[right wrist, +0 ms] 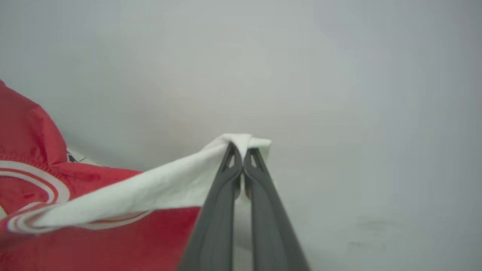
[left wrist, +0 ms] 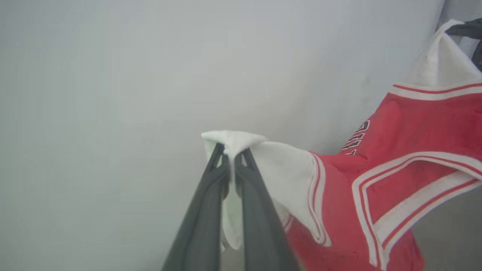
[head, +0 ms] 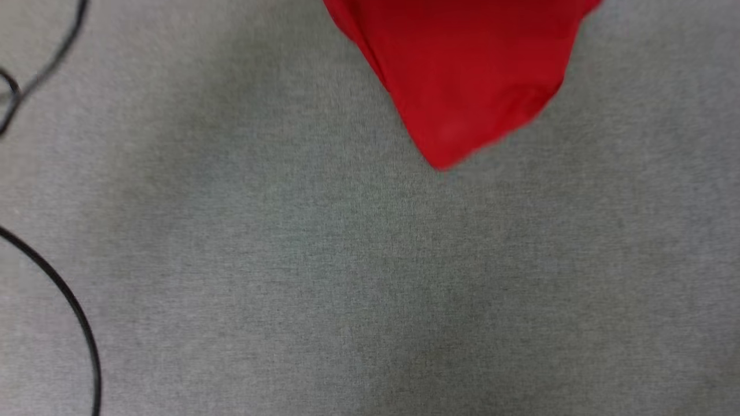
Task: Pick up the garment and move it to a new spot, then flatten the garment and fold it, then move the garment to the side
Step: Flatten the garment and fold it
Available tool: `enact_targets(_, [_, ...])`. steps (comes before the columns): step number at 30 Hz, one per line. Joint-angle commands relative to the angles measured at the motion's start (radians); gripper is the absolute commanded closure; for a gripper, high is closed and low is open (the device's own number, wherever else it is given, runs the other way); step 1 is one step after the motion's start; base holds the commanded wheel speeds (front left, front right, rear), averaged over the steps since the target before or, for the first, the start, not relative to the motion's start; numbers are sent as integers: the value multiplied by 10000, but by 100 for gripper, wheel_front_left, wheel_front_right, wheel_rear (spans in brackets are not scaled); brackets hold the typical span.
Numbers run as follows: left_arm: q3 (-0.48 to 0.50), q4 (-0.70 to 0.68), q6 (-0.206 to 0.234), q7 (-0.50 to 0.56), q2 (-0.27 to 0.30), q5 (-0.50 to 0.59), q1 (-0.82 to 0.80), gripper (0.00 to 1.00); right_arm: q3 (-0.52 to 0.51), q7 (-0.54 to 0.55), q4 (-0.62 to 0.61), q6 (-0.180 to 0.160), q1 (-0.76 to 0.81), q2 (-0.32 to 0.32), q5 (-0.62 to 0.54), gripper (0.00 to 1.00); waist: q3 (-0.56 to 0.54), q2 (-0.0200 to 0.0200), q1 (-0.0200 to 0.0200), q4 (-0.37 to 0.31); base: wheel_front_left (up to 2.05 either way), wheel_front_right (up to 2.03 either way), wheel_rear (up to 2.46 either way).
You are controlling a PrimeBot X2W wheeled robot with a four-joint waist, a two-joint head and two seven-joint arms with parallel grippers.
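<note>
The garment [head: 462, 69] is a bright red T-shirt with white sleeves; its red lower part hangs into the top of the head view, above the grey cloth surface. In the left wrist view my left gripper [left wrist: 230, 150] is shut on a white sleeve of the garment [left wrist: 395, 150], whose red body with striped trim and dark lettering stretches away to the right. My right gripper [right wrist: 241, 148] is shut on the other white sleeve, and the garment [right wrist: 94, 233] runs off to the lower left. At the far right of the left wrist view, dark fingers [left wrist: 465, 29] hold the other sleeve's tip.
A grey fabric surface [head: 347, 277] spreads under the hanging cloth. Black cables [head: 63, 294] curve along its left edge. A pale, plain wall [left wrist: 150, 75] stands behind both grippers.
</note>
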Motion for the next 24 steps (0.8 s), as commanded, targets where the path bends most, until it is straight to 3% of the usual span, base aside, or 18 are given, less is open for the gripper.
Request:
enact_targets(1, [93,274,4,-192,-120,174,-513,100,11,-139,295,-7,-577,224,-180,100,493,-1,-1,-2,0,0,0])
enact_targets(8, [444,1890,152,-1473,-953,849,-2661,100,198,-763,1873,-7,-3167,1044,-1092,100,1093,-1,-1,123,0,0,0])
enact_targets(15, [361,2932,19,-1959,-1415,1092,-4142,100,577,-1447,2971,-7,-4720,1668,-1660,100,1283,-1,-1,166,0,0,0])
enact_targets(24, [-83,3994,-125,-2780,-1552,933,-3983,100,1493,-2259,4201,-7,-4797,2081,-1381,100,1162,-1,-1,278,0,0,0])
